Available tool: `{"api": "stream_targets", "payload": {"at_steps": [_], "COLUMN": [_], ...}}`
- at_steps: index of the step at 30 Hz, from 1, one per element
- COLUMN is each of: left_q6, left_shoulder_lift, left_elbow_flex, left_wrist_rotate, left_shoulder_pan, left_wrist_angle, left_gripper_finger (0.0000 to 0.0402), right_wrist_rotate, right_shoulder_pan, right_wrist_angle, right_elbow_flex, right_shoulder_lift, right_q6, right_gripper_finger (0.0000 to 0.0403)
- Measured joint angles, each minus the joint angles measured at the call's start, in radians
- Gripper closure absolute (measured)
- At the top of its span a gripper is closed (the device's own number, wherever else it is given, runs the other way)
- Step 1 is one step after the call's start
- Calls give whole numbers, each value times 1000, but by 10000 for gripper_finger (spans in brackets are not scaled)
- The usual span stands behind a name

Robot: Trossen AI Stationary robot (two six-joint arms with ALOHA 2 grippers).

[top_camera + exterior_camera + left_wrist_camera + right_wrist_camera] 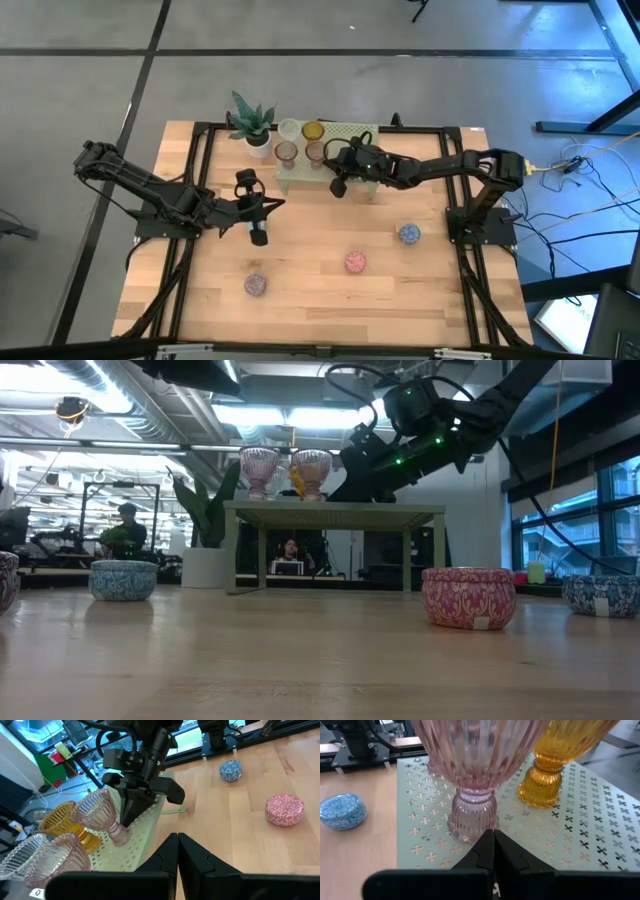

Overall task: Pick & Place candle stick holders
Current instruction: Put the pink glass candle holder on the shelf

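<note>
I count four glass candle holders (pixel 299 141) up on the green perforated stand (pixel 350 135) by the table's far edge, my right gripper (pixel 338 186) pinched empty beside the pink one (pixel 472 770), left gripper (pixel 258 236) closed mid-table, four patterned tins (pixel 355 262) untouched.

You've got four footed, ribbed glass candle stick holders upright on the green stand (pixel 350 135), bunched at its left end: clear one (pixel 289 128), amber one (pixel 313 131), and two pink ones, left pink (pixel 286 151) and right pink (pixel 315 151), just in front of those. Four low, round, patterned ones sit well apart on the table (pixel 320 300): blue (pixel 409 234) right, pink (pixel 355 262) centre, mauve (pixel 255 285) front-left, another blue left.
</note>
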Motion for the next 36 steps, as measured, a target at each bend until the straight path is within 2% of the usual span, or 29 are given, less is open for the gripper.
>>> {"api": "stream_targets", "payload": {"at_steps": [8, 36], "left_q6": [0, 0], "left_shoulder_lift": [0, 0], "left_elbow_flex": [0, 0], "left_wrist_rotate": [0, 0], "left_shoulder_pan": [0, 0], "left_wrist_angle": [0, 0], "left_gripper_finger": [398, 398], "right_wrist_rotate": [-53, -101], "right_shoulder_pan": [0, 0], "right_wrist_angle": [13, 62], "right_elbow_flex": [0, 0], "right_shoulder_lift": [0, 0], "right_q6": [-70, -80], "right_gripper_finger": [397, 397]}}
